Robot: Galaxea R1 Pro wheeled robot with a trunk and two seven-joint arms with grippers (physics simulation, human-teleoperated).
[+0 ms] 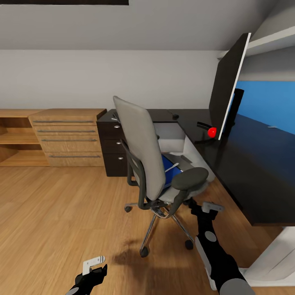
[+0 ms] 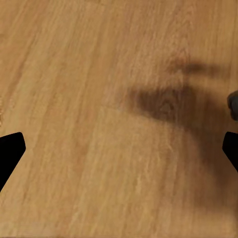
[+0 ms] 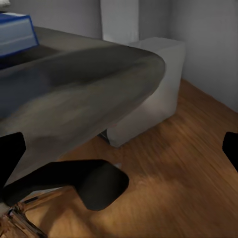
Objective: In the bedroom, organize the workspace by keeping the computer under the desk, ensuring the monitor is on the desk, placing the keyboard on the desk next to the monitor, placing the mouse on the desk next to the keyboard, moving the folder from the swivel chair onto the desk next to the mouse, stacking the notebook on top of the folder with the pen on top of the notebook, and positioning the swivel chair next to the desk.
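1. We see the folder (image 1: 167,166), bright blue, lying on the seat of the swivel chair (image 1: 141,147); in the right wrist view its blue corner (image 3: 15,32) shows above the chair's seat edge.
2. On top of the folder lies the grey notebook (image 1: 180,159), and a thin pale pen (image 1: 173,166) lies slanted across them.
3. The swivel chair stands on the wooden floor (image 1: 61,213) just beside the black surface (image 1: 254,172), its side turned toward us and one black armrest (image 1: 189,178) on the near side.
4. The monitor (image 1: 227,86) stands on the surface, seen nearly edge-on, with a small red ball (image 1: 212,132) by its base.
5. A black drawer unit (image 1: 110,143) with round knobs sits under the far end of the surface, behind the chair.
6. In the right wrist view a pale upright box, the computer (image 3: 148,84), stands on the floor under the surface, beyond the chair seat.
7. Our right claw (image 1: 211,207) sits low, near the chair's armrest and base; its fingers are spread wide apart and hold nothing.
8. Our left claw (image 1: 94,264) hangs over bare floor, well apart from the chair; its fingers also stand wide apart, empty.
9. A light-wood drawer chest (image 1: 69,137) stands against the far wall.
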